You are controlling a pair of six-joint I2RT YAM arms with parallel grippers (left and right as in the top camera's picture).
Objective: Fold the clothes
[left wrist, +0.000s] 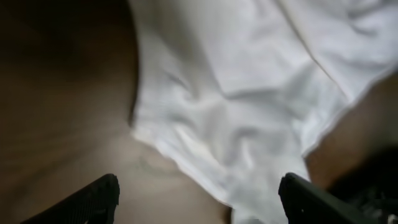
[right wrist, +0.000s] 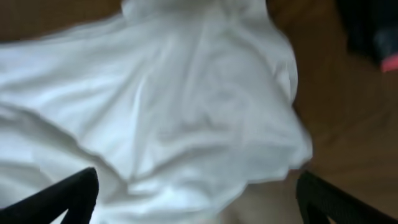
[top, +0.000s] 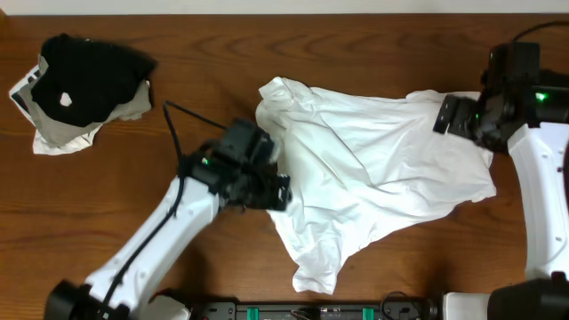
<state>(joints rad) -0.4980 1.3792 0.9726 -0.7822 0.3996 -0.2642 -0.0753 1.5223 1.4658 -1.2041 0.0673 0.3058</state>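
Overhead: crumpled white T-shirt [top: 373, 169] between left gripper [top: 277, 188] and right gripper [top: 444, 114], both wide open; best spread flat before folding.

White rounded links on left arm [top: 147, 242] and right arm [top: 544, 191], black housings at joints and wrists. Small green light [top: 540, 96] glowing on each wrist block. Thin black cable [top: 172, 133] looping off left arm. Fingers [left wrist: 93, 200] matte black, blunt, wedge-shaped in both wrist views.
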